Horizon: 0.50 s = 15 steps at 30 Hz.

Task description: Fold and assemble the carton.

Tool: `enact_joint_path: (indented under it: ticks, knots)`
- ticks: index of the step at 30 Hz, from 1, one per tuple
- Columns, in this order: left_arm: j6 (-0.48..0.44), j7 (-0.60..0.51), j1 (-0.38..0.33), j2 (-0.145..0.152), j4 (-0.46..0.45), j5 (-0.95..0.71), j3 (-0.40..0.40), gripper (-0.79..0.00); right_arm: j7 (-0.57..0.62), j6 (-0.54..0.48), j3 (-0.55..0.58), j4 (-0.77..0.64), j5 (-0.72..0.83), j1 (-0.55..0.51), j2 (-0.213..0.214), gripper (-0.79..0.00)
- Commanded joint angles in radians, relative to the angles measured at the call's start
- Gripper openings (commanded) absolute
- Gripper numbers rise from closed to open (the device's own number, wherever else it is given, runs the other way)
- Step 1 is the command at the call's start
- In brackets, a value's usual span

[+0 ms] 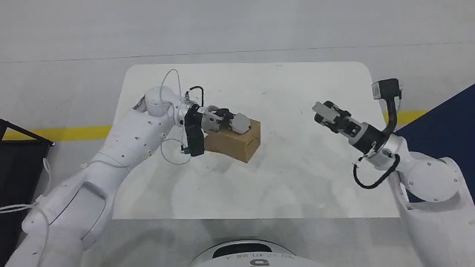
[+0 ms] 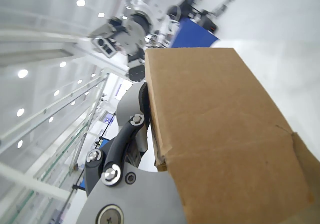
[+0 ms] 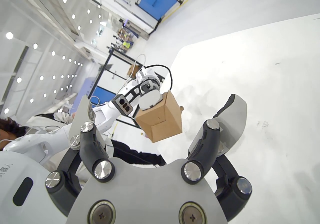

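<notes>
Top view, L to R: 1 table (image 1: 297, 185), 1 carton (image 1: 236, 145), 2 grippers. The carton sits at approx. 9 o'clock of table centre. In L wrist view one carton corner is cut off, and only one finger (image 2: 130, 103) shows, the other being hidden behind cardboard. L gripper (image 1: 239, 122) is clamped on the carton's upper wall. R gripper (image 1: 320, 109) is at 3 o'clock of the carton, well apart, spread wide, empty.

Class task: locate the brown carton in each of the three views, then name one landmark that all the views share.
Top view: carton left of centre on the white table, at the left gripper.
Left wrist view: carton close up, pressed against a finger.
Right wrist view: carton farther off, held by the left gripper.
Shared landmark: the white table.
</notes>
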Motion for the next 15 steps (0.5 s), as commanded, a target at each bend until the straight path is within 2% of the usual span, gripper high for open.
enact_joint_path:
  ticks: [1,4,6,7,8,9,12,15]
  knots:
    - [-0.036,-0.044,-0.049,0.025,-0.090,0.198,-0.011,-0.785,-0.036,-0.054,0.053,0.005,0.041,-0.061,-0.003,0.000]
    - [-0.111,-0.097,-0.094,0.060,-0.244,0.422,-0.020,-0.785,-0.073,-0.123,0.111,0.013,0.089,-0.138,-0.008,0.000]
    - [-0.173,-0.117,-0.114,0.079,-0.353,0.622,0.011,-0.785,-0.090,-0.161,0.134,0.019,0.116,-0.179,-0.012,0.000]
    - [-0.196,-0.117,-0.117,0.084,-0.399,0.687,0.027,-0.739,-0.095,-0.176,0.142,0.024,0.121,-0.197,-0.014,0.000]
    - [-0.217,-0.120,-0.121,0.088,-0.435,0.711,0.048,-0.403,-0.099,-0.189,0.148,0.029,0.127,-0.211,-0.015,0.000]
    - [-0.231,-0.131,-0.136,0.093,-0.457,0.711,0.086,0.000,-0.105,-0.200,0.152,0.034,0.134,-0.224,-0.017,0.000]
    - [-0.264,-0.177,-0.205,0.100,-0.477,0.711,0.230,0.000,-0.111,-0.226,0.155,0.055,0.147,-0.252,-0.021,0.000]
    - [-0.273,-0.222,-0.247,0.093,-0.460,0.711,0.305,0.000,-0.114,-0.245,0.149,0.073,0.154,-0.270,-0.025,0.000]
